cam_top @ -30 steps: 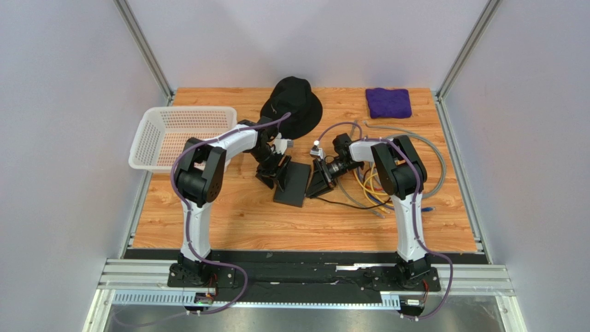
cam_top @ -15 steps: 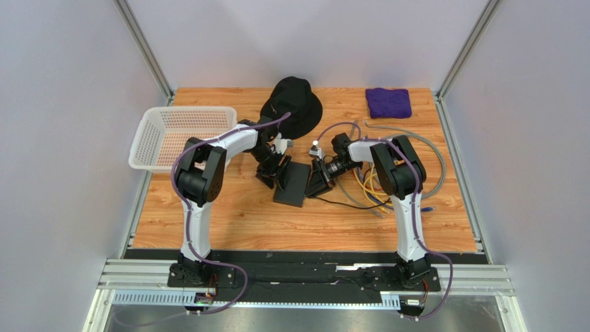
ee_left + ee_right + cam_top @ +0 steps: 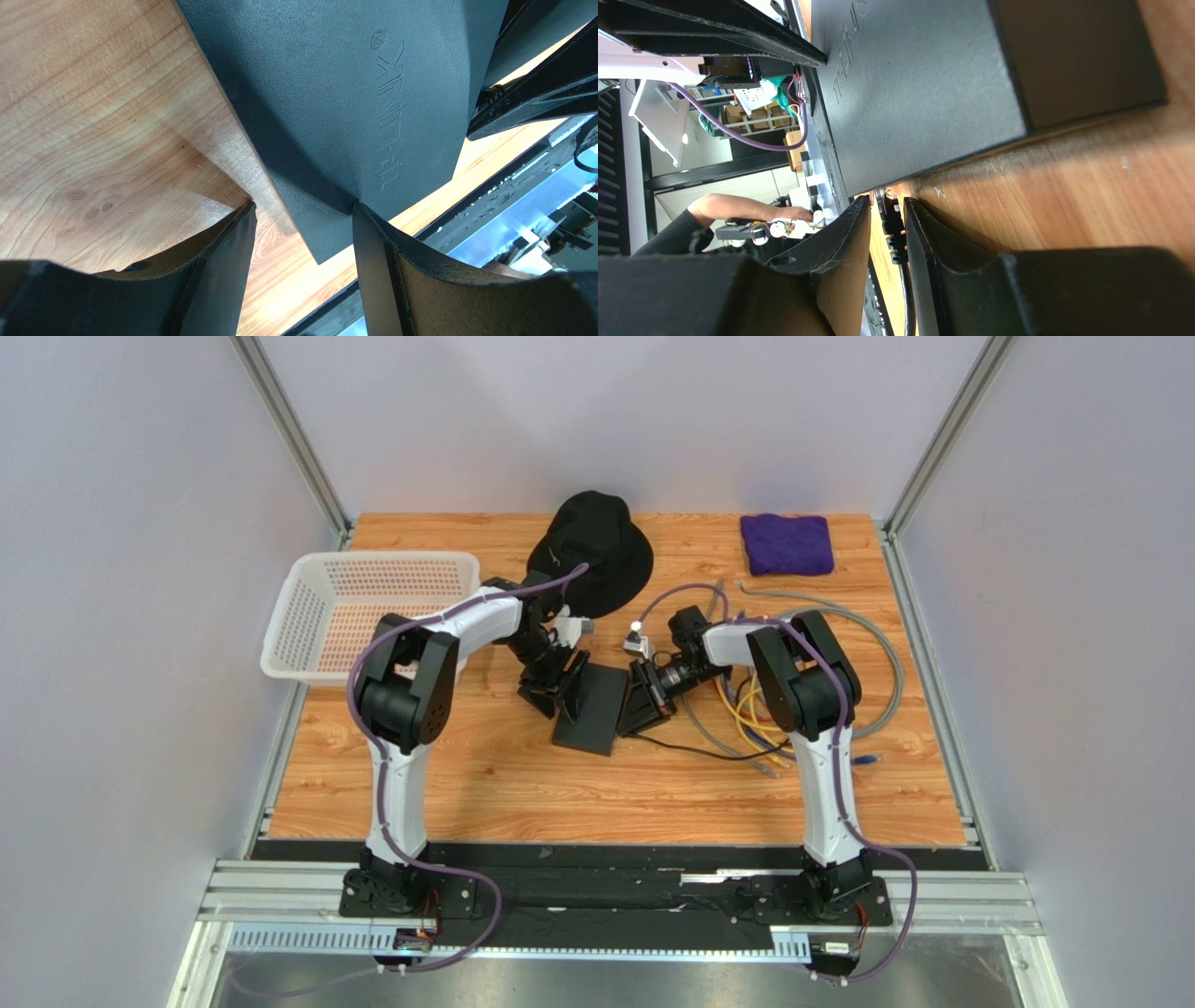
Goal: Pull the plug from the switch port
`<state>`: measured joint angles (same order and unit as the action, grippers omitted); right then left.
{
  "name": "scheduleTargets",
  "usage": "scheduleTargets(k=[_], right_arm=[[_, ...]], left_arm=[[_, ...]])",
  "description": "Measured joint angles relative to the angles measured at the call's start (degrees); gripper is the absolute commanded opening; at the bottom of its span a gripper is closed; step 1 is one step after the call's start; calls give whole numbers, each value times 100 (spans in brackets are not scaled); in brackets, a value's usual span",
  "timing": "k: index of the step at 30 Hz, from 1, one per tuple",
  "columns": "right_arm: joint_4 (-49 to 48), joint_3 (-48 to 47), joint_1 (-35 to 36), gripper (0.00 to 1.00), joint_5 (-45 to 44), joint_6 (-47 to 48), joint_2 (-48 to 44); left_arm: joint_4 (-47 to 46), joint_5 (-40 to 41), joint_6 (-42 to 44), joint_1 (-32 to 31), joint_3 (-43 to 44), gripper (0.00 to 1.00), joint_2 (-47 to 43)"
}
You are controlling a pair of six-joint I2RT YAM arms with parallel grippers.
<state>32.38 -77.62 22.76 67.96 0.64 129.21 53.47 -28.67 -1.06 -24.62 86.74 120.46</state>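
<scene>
Overhead, a wooden table (image 3: 449, 784) sits between plain grey walls (image 3: 140, 616), carrying a white basket (image 3: 368, 609), a black hat (image 3: 596, 546), a purple cloth (image 3: 787, 542) and loose cables (image 3: 746, 711). The switch (image 3: 593, 707) lies mid-table, the left gripper (image 3: 554, 686) at its left edge and the right gripper (image 3: 638, 707) at its right. From the left wrist, the fingers (image 3: 217, 266) stand apart, straddling the switch's corner. From the right wrist, the fingers (image 3: 843, 241) are closing on a black plug (image 3: 890, 227) at the switch's edge.
</scene>
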Motion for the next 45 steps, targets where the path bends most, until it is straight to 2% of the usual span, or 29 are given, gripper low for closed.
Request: scheduleTargets(k=[4,8,14,30,39,45], right_arm=[[-20,-2,13,25,-50,-66,0],[-11,-4,20,12,-50,-118,2],[-13,-4,24,3,-20,-114,2],[693,-238,70,1,-79,588,61],[1738,-610,-83,0,243,1250,448],[2063,-616,-155,0,-122,1606,262]], left_arm=[[0,0,0,0,0,64,0],[0,0,0,0,0,64,0],[2,0,-2,0,0,63,0],[0,0,-7,0,0,63,0],[0,0,-11,-2,0,63,0],[11,-2,13,-4,9,63,-4]])
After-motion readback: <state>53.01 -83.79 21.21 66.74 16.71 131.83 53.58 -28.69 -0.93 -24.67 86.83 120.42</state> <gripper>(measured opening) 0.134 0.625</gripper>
